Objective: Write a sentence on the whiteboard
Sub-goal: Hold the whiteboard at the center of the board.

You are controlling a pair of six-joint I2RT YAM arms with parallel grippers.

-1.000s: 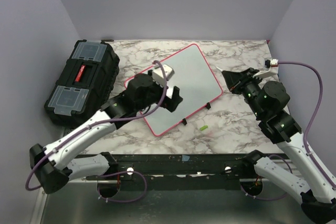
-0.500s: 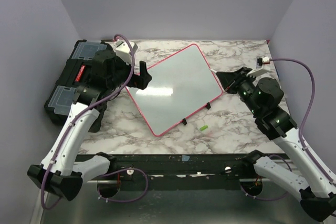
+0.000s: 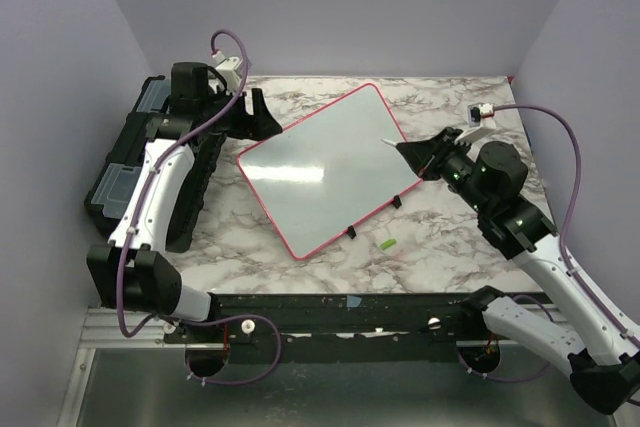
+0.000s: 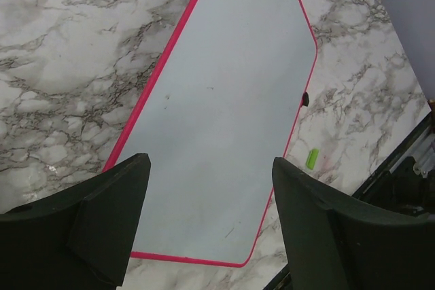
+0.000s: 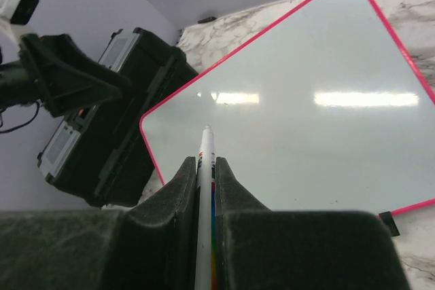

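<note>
The whiteboard (image 3: 330, 167), white with a pink rim, lies turned at an angle on the marble table. Its surface is blank; no sentence shows on it. My right gripper (image 3: 425, 155) hangs at the board's right edge, shut on a white marker (image 5: 205, 147) whose tip points out over the board (image 5: 292, 120). My left gripper (image 3: 255, 112) is raised by the board's far left corner, beside the toolbox. In the left wrist view that gripper (image 4: 211, 164) stands open over the board (image 4: 224, 100) with nothing between its fingers.
A black toolbox (image 3: 130, 177) with clear lid compartments sits at the left, under the left arm. A small green cap (image 3: 388, 244) lies on the table near the board's front corner. Two black clips (image 3: 350, 232) sit on the board's near edge.
The left arm swung from over the board's near left part back to the far left above the toolbox. The right gripper with the marker moved left to the board's edge.
</note>
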